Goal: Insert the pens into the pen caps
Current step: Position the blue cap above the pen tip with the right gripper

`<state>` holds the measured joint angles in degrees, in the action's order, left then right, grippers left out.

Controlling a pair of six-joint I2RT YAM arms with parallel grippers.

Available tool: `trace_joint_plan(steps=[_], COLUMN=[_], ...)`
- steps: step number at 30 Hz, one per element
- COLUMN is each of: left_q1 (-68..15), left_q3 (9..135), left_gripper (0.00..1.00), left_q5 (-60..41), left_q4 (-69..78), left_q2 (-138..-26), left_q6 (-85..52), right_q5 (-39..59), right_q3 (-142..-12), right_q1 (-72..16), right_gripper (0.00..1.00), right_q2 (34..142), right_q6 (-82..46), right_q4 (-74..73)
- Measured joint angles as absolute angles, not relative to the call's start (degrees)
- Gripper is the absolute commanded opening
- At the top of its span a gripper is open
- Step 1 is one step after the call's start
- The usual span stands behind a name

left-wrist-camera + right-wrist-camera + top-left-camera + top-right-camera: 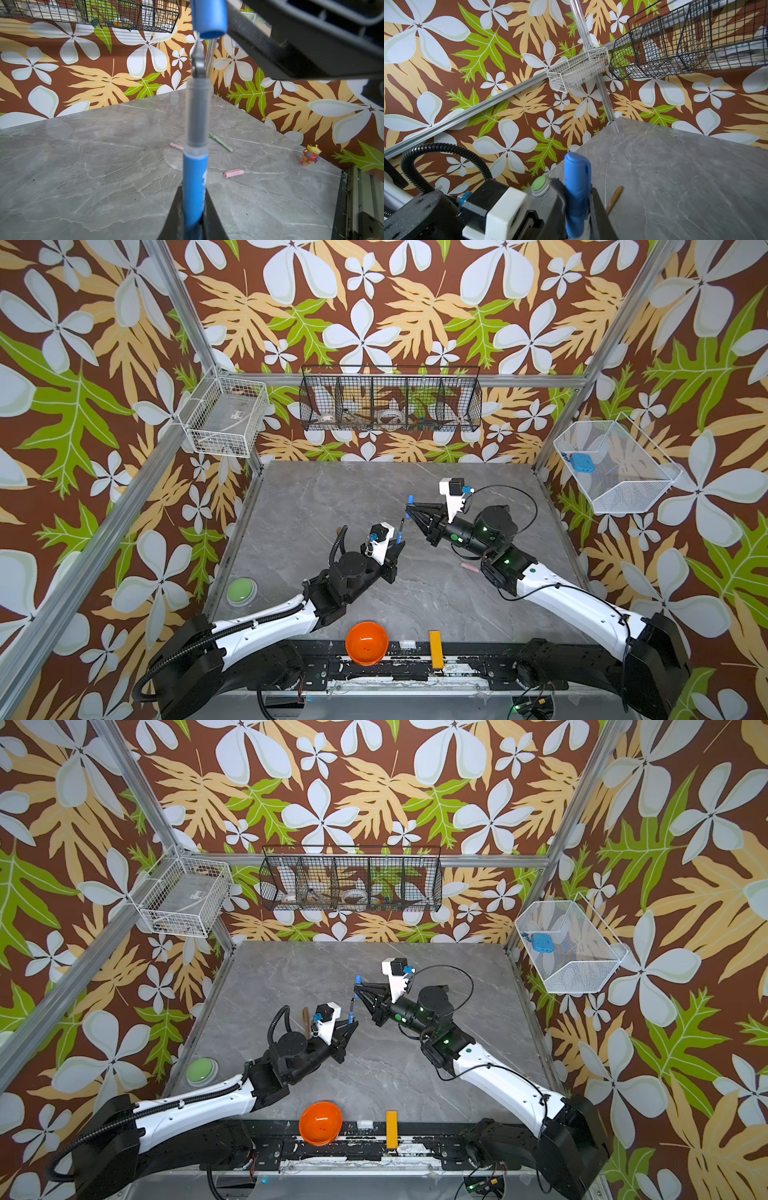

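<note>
Smooth-barrelled blue pen point(195, 178) tight between left fingers point(215, 220); tubular plastic blue cap point(576, 187) tight between right fingers point(600, 218).

Pink pen point(176, 146) half behind blue pen point(195, 180)

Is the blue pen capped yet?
Out. The tip of the blue pen sits just at the open mouth of the blue cap, not inside.

pen point(401, 531) over middle of table point(332, 497), cap point(411, 499) just behind it, bowl point(367, 642) left of bar point(435, 649) at front edge, button point(242, 591) far left
</note>
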<state>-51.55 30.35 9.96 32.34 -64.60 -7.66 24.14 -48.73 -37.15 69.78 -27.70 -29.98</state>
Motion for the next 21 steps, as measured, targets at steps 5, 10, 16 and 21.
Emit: trace_joint_plan(steps=[5, 10, 16, 21], left_q1=[-51.5, -51.3, -48.6, -47.9], left_q3=[29.8, 26.9, 25.2, 25.1], left_gripper=[0.00, 0.00, 0.00, 0.00], left_q5=[8.6, 5.4, -2.1, -6.8], left_q4=[33.9, 37.7, 43.7, 45.6], left_q2=[-64.6, -64.1, -64.0, -64.6], left_q6=[-8.3, -10.6, -15.2, -17.9], right_q5=[25.6, 26.7, 27.3, 28.4], right_q3=[-49.7, -50.4, -51.7, -52.6], right_q1=[-37.3, -37.3, -37.4, -37.4], right_gripper=[0.18, 0.18, 0.18, 0.18], right_q2=[70.4, 70.0, 69.2, 69.1], right_q6=[-27.8, -27.6, -26.5, -25.5], right_q4=[-30.0, -29.0, -26.7, -25.4])
